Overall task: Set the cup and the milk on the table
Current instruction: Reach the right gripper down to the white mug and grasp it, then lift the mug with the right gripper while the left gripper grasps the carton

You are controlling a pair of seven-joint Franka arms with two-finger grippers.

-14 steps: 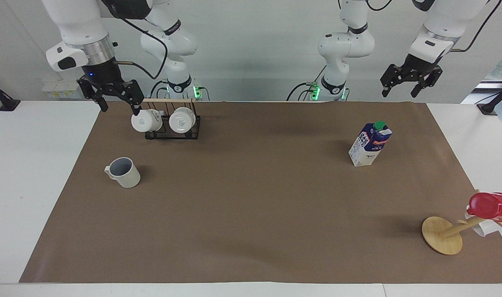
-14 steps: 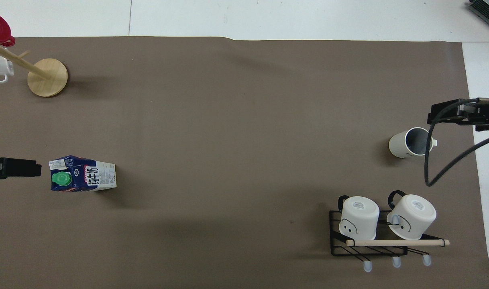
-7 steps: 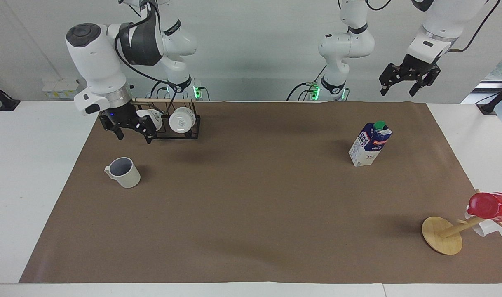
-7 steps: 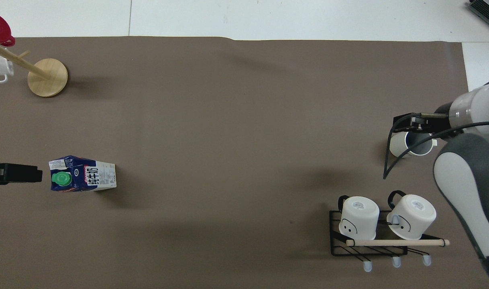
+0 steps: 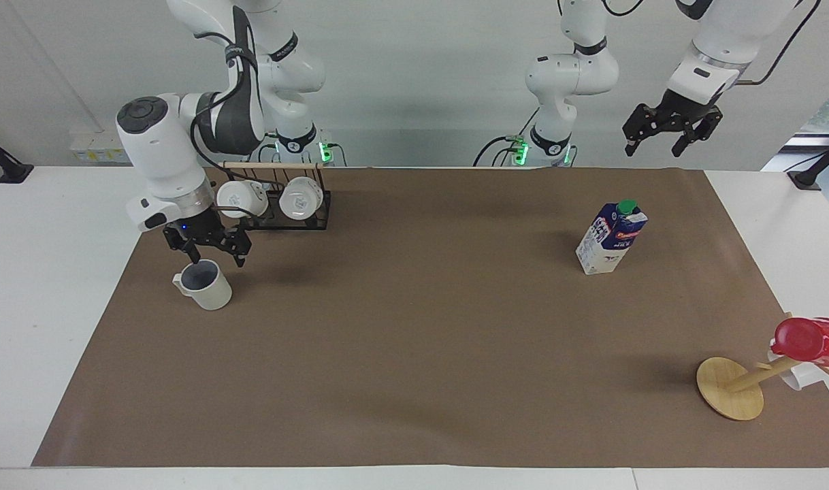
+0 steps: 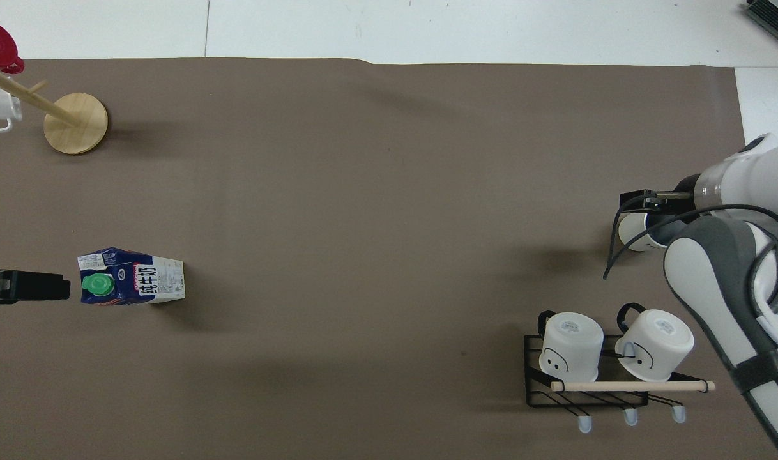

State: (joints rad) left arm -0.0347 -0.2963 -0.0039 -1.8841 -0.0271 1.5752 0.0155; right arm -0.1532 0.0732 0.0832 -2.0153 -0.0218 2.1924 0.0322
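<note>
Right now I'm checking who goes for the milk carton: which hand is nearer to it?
Left. The left hand hangs open, high above the mat, near the milk carton. The right hand is open over the off-white mug, at the table's other end.

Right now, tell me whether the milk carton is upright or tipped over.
Upright. The milk carton stands on its base on the mat, green cap at the top.

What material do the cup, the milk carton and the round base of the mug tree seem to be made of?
The cup: probably glazed ceramic or hard plastic; off-white, smooth and matte, greyish inside; the look leaves it open.
The milk carton: printed coated paperboard, with folded edges, a slanted top and a green, likely plastic, cap.
The round base: pale wood or bamboo, light tan and flat.
</note>
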